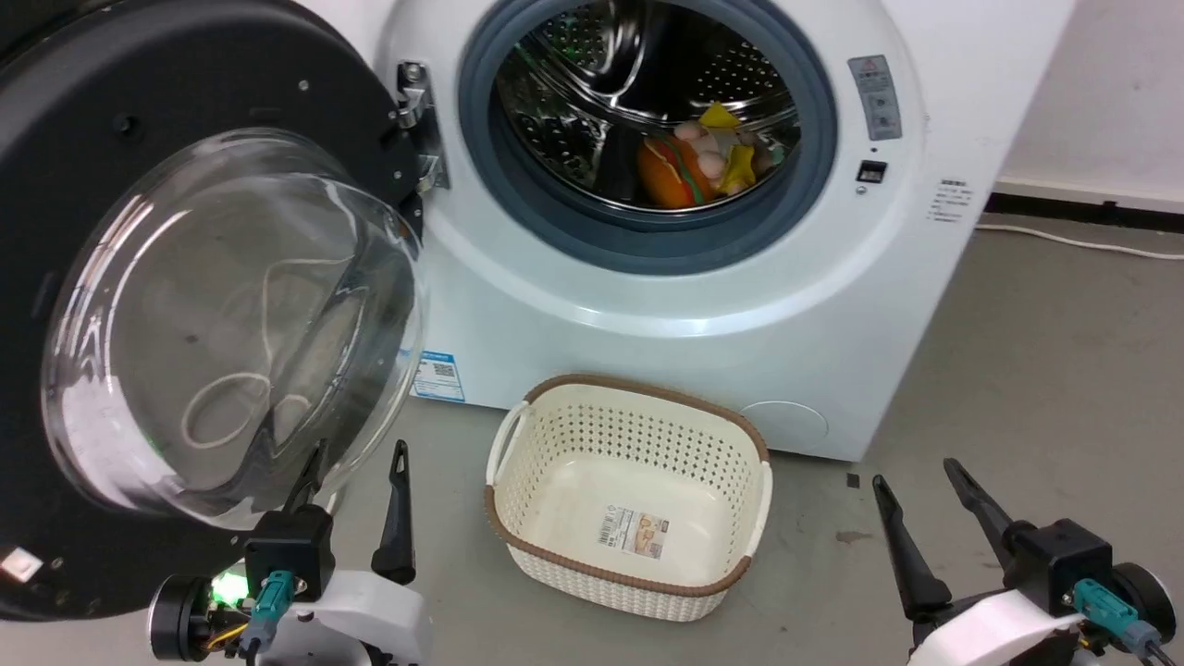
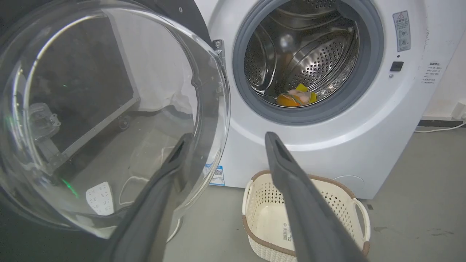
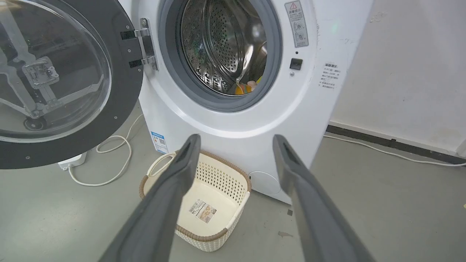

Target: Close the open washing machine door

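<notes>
Nearest me, the left gripper (image 1: 359,455) hangs low, fingers spread and empty. One finger is up by the lower rim of the glass bowl (image 1: 231,324); whether it touches, I cannot tell. It sits on the door's side, so I'd guess it is there to work the door. The right gripper (image 1: 916,474), also spread and empty, waits apart over bare floor. Between them an empty cream basket (image 1: 629,393) stands on the floor just before the washing machine (image 1: 666,305). The washing machine door (image 1: 111,111) stands swung wide on its hinge (image 1: 418,120), left of the port. Deep in the drum, bright toys (image 1: 694,162) lie clear of the gasket, so they shouldn't block closing.
</notes>
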Robot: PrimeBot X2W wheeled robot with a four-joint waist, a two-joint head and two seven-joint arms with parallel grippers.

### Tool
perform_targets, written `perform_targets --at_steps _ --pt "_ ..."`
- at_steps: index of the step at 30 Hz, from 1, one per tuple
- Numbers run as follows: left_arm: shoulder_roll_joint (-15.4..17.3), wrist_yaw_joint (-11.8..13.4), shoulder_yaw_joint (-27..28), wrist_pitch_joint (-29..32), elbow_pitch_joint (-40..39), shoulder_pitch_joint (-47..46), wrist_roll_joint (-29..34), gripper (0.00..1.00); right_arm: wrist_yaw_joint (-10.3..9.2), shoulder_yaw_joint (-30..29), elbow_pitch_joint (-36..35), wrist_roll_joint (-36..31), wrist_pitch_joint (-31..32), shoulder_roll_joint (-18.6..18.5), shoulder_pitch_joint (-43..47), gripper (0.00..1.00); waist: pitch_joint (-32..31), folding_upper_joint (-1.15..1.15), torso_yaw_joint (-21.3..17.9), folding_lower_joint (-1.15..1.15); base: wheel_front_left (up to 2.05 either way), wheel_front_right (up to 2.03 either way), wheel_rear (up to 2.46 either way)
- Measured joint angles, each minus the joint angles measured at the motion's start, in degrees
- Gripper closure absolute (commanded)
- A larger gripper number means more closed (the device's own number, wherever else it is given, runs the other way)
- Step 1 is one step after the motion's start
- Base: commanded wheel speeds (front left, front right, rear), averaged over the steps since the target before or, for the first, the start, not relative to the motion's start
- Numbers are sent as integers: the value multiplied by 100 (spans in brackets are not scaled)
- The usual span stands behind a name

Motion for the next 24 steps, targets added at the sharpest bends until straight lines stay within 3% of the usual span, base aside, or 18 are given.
perform_targets --at_steps 24 --pt "80 218 -96 -276 -214 110 -2 0 0 526 46 45 -272 -47 49 0 27 0 907 0 0 0 0"
